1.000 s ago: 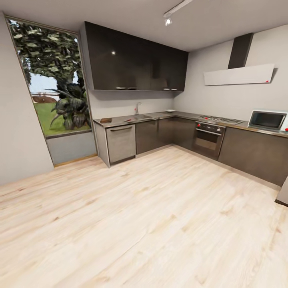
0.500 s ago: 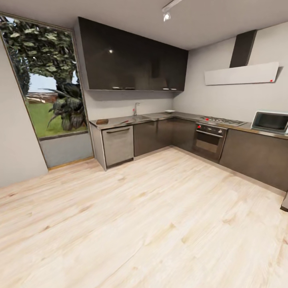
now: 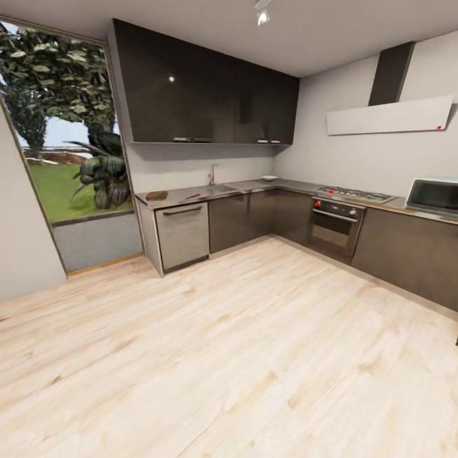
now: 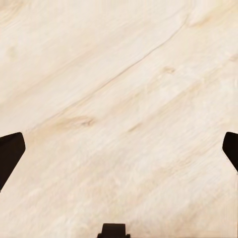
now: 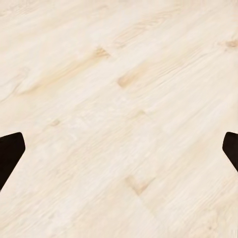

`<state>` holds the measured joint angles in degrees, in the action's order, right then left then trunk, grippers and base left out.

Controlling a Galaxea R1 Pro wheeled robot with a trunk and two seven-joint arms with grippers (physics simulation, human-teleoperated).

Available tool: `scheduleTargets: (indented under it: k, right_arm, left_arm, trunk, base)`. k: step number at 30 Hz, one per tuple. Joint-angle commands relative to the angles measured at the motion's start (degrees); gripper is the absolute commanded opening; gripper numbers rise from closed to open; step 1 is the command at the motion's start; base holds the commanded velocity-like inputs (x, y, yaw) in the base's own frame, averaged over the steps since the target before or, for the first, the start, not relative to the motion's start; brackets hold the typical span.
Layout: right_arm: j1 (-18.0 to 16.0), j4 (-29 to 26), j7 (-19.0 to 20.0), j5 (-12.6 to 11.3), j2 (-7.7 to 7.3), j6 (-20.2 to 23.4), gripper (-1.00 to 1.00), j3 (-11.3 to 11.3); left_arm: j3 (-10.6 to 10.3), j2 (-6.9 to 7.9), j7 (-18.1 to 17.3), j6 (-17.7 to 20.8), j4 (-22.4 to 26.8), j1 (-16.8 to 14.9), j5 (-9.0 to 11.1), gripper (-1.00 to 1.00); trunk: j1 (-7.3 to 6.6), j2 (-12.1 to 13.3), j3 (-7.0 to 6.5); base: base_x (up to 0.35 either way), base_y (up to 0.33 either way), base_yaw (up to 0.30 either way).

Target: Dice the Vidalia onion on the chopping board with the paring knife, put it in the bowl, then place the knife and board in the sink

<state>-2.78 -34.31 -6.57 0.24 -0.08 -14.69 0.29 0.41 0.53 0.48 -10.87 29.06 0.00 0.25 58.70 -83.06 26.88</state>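
Two runs of dark cabinets meet in the far corner of the kitchen, under one steel countertop (image 3: pixel 254 186) that crosses the head view from about 10 o'clock to 3 o'clock. A broad stretch of pale wood floor (image 3: pixel 242 343) lies between the camera and those cabinets. On the countertop's end nearest the window (image 3: pixel 63 133) sits a small brown chopping board (image 3: pixel 156 195), at roughly 11 o'clock. Just beside it toward the tap lies a thin thing with a red part, possibly the paring knife (image 3: pixel 194 194), though it is too small to be sure. The sink (image 3: pixel 224 188) is set into the countertop below the tap (image 3: pixel 212 173), near 12 o'clock; the onion in it cannot be made out. A small pale bowl (image 3: pixel 270 178) stands on the countertop close to the corner, well apart from the board. Further round, at about 2 o'clock, are the stove top (image 3: pixel 350 192) and the oven (image 3: pixel 334 221) with red knobs, and a microwave (image 3: pixel 434 195) sits at the 3 o'clock edge. A slanted hood (image 3: pixel 389 116) hangs over the stove, and dark wall cupboards (image 3: pixel 203 95) hang over the sink.

In the left wrist view the left gripper (image 4: pixel 119 153) has its dark fingertips (image 4: pixel 10 153) at opposite edges, spread wide with nothing but floor between them. In the right wrist view the right gripper (image 5: pixel 119 153) is spread the same way, its fingertips (image 5: pixel 10 153) far apart over bare floorboards.
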Motion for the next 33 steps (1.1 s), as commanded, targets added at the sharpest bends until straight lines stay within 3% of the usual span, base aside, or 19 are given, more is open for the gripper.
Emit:
scheduleTargets:
  k: [1, 7, 17, 33]
  right_arm:
    - [0.0, 0.0, -0.2, 0.0, 0.0, -0.2, 1.0, 0.0]
    - [0.0, 0.0, -0.2, 0.0, 0.0, -0.2, 1.0, 0.1]
    - [0.0, 0.0, -0.2, 0.1, 0.0, -0.2, 1.0, 0.1]
    - [0.0, 0.0, -0.2, 0.1, 0.0, -0.2, 1.0, 0.1]
  left_arm:
    - [0.0, -0.01, 0.0, -0.1, 0.0, 0.0, 0.0, 1.0]
    - [0.0, -0.01, 0.0, -0.1, 0.0, 0.0, 0.0, 1.0]
    - [0.0, -0.01, 0.0, -0.1, 0.0, 0.0, 0.0, 1.0]
    - [0.0, -0.01, 0.0, -0.1, 0.0, 0.0, 0.0, 1.0]
  trunk:
    - [0.03, 0.0, 0.05]
    - [0.03, 0.0, 0.05]
    - [0.03, 0.0, 0.05]
    - [0.03, 0.0, 0.05]
  base:
    - [0.303, -0.082, 0.0]
    - [0.302, -0.129, 0.03]
    - [0.287, -0.197, 0.196]
    - [0.284, -0.209, 0.011]
